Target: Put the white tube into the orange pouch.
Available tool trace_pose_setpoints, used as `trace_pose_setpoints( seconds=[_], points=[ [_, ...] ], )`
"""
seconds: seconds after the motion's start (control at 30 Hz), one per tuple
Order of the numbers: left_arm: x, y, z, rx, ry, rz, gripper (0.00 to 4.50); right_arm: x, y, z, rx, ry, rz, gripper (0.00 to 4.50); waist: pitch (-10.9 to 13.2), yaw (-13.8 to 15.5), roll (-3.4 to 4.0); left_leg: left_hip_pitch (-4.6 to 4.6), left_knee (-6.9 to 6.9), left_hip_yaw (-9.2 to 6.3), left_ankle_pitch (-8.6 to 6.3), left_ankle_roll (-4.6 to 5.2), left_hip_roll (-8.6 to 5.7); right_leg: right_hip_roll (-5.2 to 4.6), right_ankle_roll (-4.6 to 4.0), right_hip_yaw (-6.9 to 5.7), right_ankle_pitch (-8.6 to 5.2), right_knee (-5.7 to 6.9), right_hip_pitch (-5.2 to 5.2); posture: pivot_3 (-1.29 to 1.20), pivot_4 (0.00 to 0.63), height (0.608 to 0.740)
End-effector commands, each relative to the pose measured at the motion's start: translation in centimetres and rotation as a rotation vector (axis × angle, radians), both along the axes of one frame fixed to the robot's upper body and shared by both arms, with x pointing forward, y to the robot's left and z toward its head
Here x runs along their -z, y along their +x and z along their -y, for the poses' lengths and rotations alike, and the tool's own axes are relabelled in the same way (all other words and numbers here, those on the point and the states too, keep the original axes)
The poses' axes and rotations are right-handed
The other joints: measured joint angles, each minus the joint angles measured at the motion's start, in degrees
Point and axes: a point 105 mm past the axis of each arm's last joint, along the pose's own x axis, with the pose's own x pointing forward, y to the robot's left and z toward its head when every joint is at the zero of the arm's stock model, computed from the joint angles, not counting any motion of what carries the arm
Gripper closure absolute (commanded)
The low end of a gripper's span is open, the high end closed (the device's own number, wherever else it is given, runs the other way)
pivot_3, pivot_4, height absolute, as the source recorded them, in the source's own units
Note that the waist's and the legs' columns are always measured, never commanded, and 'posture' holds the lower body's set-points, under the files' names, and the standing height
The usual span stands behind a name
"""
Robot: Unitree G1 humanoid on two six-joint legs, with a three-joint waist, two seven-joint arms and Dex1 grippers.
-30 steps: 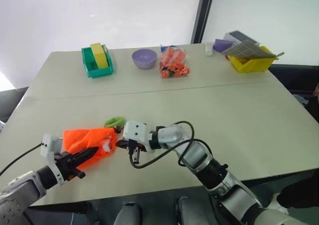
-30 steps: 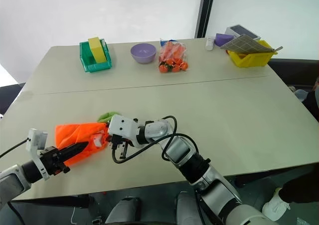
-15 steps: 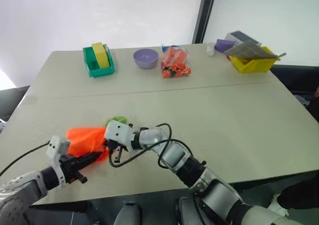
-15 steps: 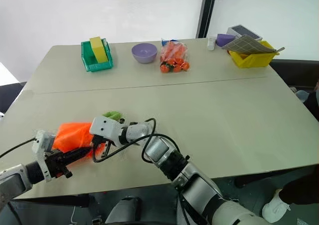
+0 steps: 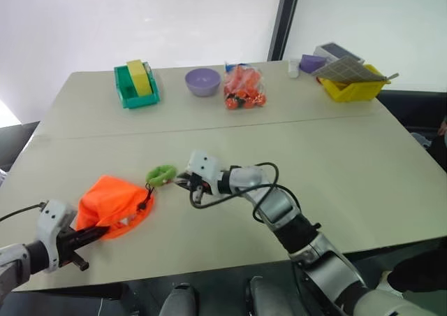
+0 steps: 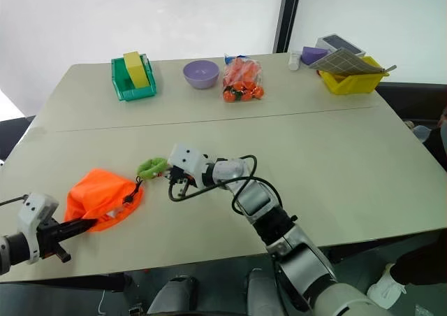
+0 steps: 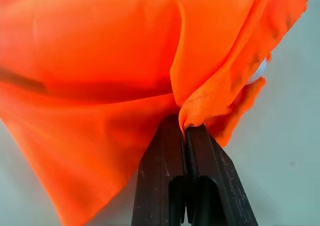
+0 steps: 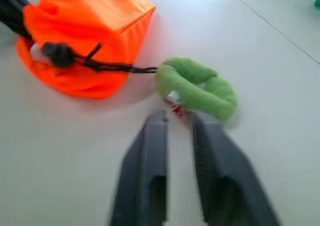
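The orange pouch (image 5: 112, 201) lies bunched on the near left of the table. My left gripper (image 5: 96, 231) is shut on a fold of its fabric (image 7: 195, 111) at the near edge. A black cord runs from the pouch to the green round pull (image 5: 160, 173). The white tube is hidden, apart from a sliver of white (image 7: 258, 70) at the pouch's mouth. My right gripper (image 8: 180, 117) is open and holds nothing. It sits just right of the green pull (image 8: 196, 87), apart from the pouch.
Along the far edge stand a green bin (image 5: 135, 87) with a yellow block, a purple bowl (image 5: 202, 82), a clear bag of orange-red items (image 5: 244, 89), a small white bottle (image 5: 293, 68) and a yellow bin (image 5: 349, 87) under a grey board.
My right gripper has drawn back to the right out of the pouch's mouth and opened. The left gripper has pulled the pouch left and nearer. The tube barely shows at the mouth.
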Motion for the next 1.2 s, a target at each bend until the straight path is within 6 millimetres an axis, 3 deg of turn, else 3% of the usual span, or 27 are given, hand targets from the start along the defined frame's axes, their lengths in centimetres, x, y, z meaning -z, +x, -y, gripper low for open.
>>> trace_pose_setpoints(
  seconds=[0.03,0.1,0.13,0.4,0.5,0.67,0.7,0.87,0.97,1.1,1.2],
  points=[
    [-1.7,0.3,2.1,0.06,-0.06,0.075,3.29,-1.4,1.3,-1.2,0.069,0.062,-0.014,1.75,0.0,0.0,0.0,0.0,0.0,0.0,0.0,0.0,0.0,0.0,0.01,0.0,0.0,-0.01,0.0,0.0,0.15,0.74],
    [-1.6,0.5,2.4,0.057,-0.023,0.101,2.32,-1.4,1.8,-1.6,0.101,0.078,-0.051,0.73,0.0,0.1,0.0,-0.01,-0.01,-0.01,0.0,0.0,0.0,0.0,0.01,0.0,0.0,-0.01,0.0,0.0,0.15,0.74],
    [-1.9,0.5,2.9,0.078,-0.019,0.13,1.89,-1.2,1.9,-2.0,0.116,0.084,-0.082,0.64,0.0,0.1,0.0,-0.02,-0.01,-0.01,0.0,0.0,0.0,0.0,0.01,0.0,0.0,0.0,0.0,0.0,0.15,0.74],
    [-3.4,0.8,3.9,0.09,-0.045,0.272,1.89,1.4,2.5,-3.7,0.2,0.036,-0.213,0.64,0.0,0.0,0.01,0.0,0.02,0.0,0.01,-0.01,-0.01,0.0,-0.03,0.0,0.02,0.01,0.03,0.0,0.15,0.74],
    [-3.7,0.5,4.3,0.101,-0.072,0.272,1.85,2.2,2.5,-3.6,0.212,0.009,-0.211,1.54,0.0,-0.1,0.01,0.01,0.02,0.0,0.02,0.0,0.0,0.02,-0.03,-0.01,0.02,0.05,0.06,0.0,0.15,0.74],
    [-2.6,-0.6,4.0,0.108,-0.043,0.202,1.85,1.4,2.8,-3.4,0.208,0.071,-0.193,4.12,0.0,-0.5,0.01,0.01,0.01,0.0,0.02,0.01,0.0,0.02,-0.02,0.0,0.02,0.06,0.15,0.0,0.15,0.74],
    [-2.3,-0.8,3.9,0.103,-0.035,0.193,1.85,1.1,2.7,-3.4,0.199,0.088,-0.188,4.45,0.0,-0.6,0.02,-0.01,0.01,0.0,0.02,0.01,0.0,0.02,-0.02,0.01,0.02,0.06,0.15,0.0,0.15,0.74],
    [-2.6,-1.0,3.4,0.09,-0.04,0.197,1.85,0.2,2.4,-2.8,0.157,0.094,-0.138,4.45,0.0,-0.8,0.02,-0.01,0.02,-0.01,0.02,0.01,0.0,0.03,-0.02,0.0,0.02,0.11,0.13,0.0,0.15,0.74],
    [-2.5,-1.2,3.4,0.095,-0.028,0.196,1.85,-0.1,2.4,-2.5,0.165,0.119,-0.151,3.55,0.0,-0.9,0.01,0.01,0.02,-0.01,0.02,0.01,0.0,0.03,-0.01,0.0,0.01,0.11,0.12,0.0,0.15,0.74],
    [-2.2,-1.5,3.6,0.111,-0.013,0.201,1.85,-0.5,2.6,-2.9,0.204,0.14,-0.155,1.64,0.0,-1.2,0.01,0.01,0.02,-0.01,0.02,0.01,0.0,0.03,-0.01,0.0,0.01,0.1,0.14,0.0,0.15,0.74],
    [-2.5,-1.4,3.9,0.112,-0.036,0.234,1.85,-0.2,2.6,-3.8,0.221,0.135,-0.185,1.64,0.0,-1.2,0.01,0.0,0.02,-0.01,0.02,0.01,0.0,0.03,-0.02,0.0,0.02,0.12,0.13,0.0,0.15,0.74]
  ],
)
